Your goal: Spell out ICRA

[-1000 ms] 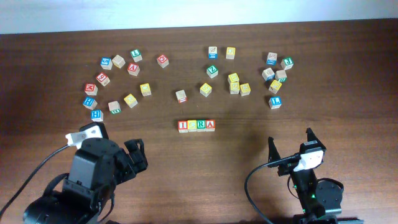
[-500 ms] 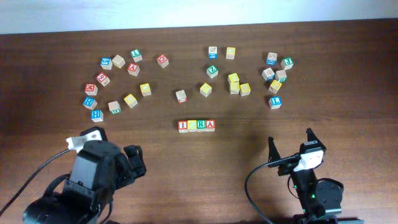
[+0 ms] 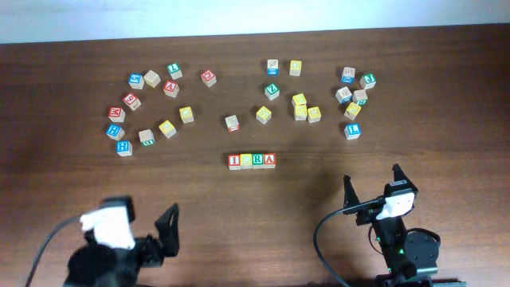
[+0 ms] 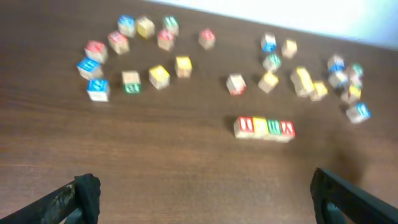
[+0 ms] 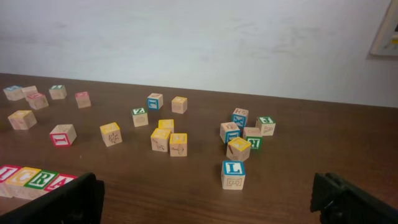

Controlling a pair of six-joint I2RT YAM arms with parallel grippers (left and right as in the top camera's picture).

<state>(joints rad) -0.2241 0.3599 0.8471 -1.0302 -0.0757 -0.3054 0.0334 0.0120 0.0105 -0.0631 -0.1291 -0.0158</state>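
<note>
On the dark wooden table [image 3: 239,211], seen from overhead, a row of four blocks [image 3: 252,161] lies at the middle, the blocks touching side by side and reading I, C, R, A from left to right. Beyond it loose blocks are scattered: a left group [image 3: 171,88] in a rough arc and a right group [image 3: 300,108]. A red-edged block [image 3: 232,123] lies nearest the row, just beyond its left end, and a blue L block [image 3: 353,129] lies off to the right. The left gripper [image 3: 150,209] sits at the near left and the right gripper [image 3: 372,182] at the near right, both well apart from the row with a stretch of tabletop between. A black cable [image 3: 323,231] loops beside the right arm. The right gripper's fingers stand wide apart and hold nothing. In the left wrist view, which is blurred, the two fingertips show at the lower corners, spread wide and empty. The row lies ahead, slightly right of centre, with the scattered blocks behind it. In the right wrist view the fingers sit at the lower corners, wide open. The row shows at the lower left, its A block partly hidden behind the left finger. The blue L block stands nearest ahead, and a pale wall [image 5: 186,37] rises behind the table.
</note>
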